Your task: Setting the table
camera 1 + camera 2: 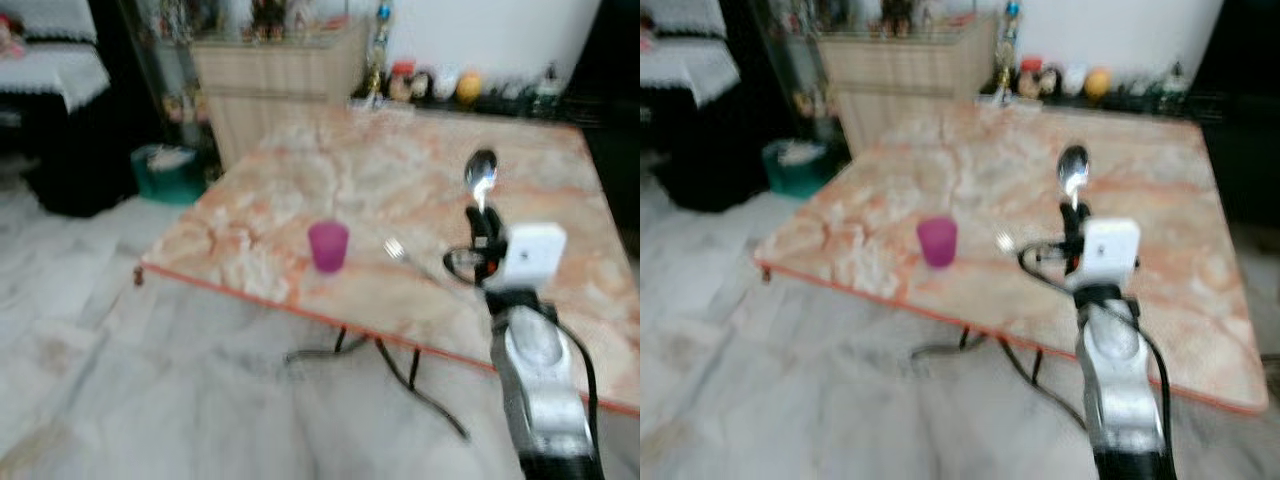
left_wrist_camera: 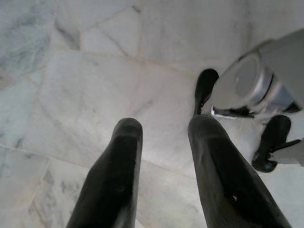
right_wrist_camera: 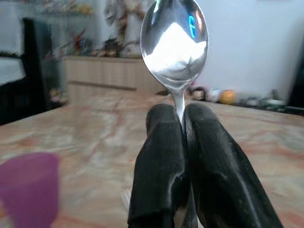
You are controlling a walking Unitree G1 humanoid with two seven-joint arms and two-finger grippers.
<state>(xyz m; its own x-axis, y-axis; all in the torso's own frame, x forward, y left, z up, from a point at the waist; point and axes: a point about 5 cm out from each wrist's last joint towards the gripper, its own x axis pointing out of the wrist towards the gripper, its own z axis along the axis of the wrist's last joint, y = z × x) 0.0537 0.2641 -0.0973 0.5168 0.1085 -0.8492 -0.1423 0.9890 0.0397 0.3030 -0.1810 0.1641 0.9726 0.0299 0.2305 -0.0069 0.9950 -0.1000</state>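
My right gripper (image 1: 484,222) is raised over the near part of the marble table (image 1: 420,190) and is shut on a metal spoon (image 1: 481,175), whose bowl points up. The spoon (image 3: 175,40) stands upright between the black fingers (image 3: 161,180) in the right wrist view. A purple cup (image 1: 328,246) sits near the table's front edge, left of the gripper. A fork (image 1: 400,253) lies on the table between the cup and the gripper. My left gripper (image 2: 164,130) hangs open above the floor, nothing between its fingers.
A wooden sideboard (image 1: 280,85) stands behind the table, with small ornaments (image 1: 440,85) along the wall. A green bin (image 1: 168,172) sits on the marble floor at the left. Black legs stand under the table. My own foot (image 2: 270,142) shows below the left gripper.
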